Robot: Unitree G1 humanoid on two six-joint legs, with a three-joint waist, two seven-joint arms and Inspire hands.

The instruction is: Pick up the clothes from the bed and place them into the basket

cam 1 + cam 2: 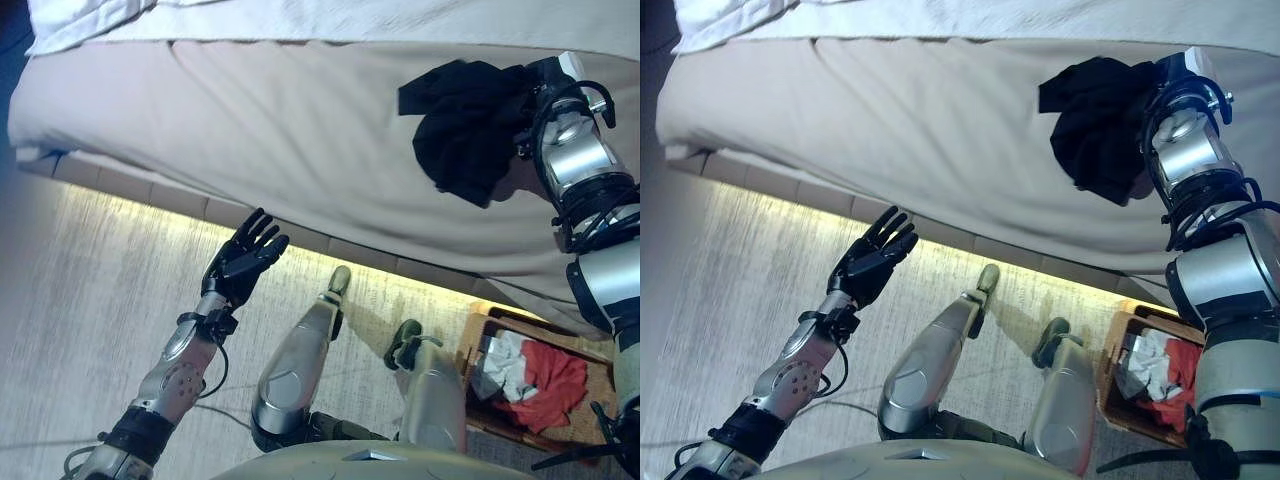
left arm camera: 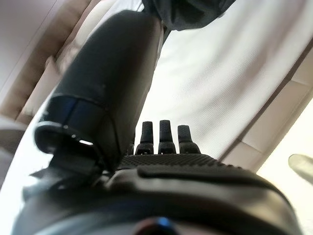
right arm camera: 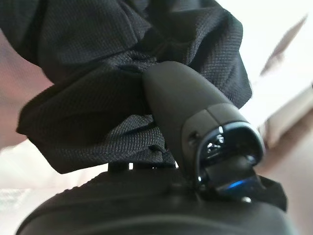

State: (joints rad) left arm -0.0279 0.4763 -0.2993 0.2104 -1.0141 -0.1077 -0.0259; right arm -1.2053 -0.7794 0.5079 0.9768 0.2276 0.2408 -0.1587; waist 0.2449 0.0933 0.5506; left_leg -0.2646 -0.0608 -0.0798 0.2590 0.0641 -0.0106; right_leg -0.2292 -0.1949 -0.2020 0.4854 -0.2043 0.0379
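I had the right hand (image 3: 161,147) clamped on the black garment (image 1: 465,130): in its wrist view the thumb pressed into a fold of the dark knit cloth, and the fabric bunched up around and beyond it. From the head cameras the garment hung in a loose wad against the beige side of the bed (image 1: 250,130), just beside the right wrist, its lower edge drooping free. I judged it was gathered that way because a soft piece like this only carries well when bunched into one clump; held by a corner it would trail.

The left hand (image 1: 243,258) sat well apart from the work, out over the striped floor (image 1: 90,300) near the lit base of the bed, fingers straight and spread, holding nothing. I kept it there, as I read it, simply to stay clear of the right arm's path.

The basket (image 1: 478,340) stood on the floor below and near the right arm, already holding a red cloth (image 1: 548,385) and a white cloth (image 1: 500,362). The black garment was above it and toward the bed, not yet over the opening, so my reading was that the carry down to the basket was the step in hand.
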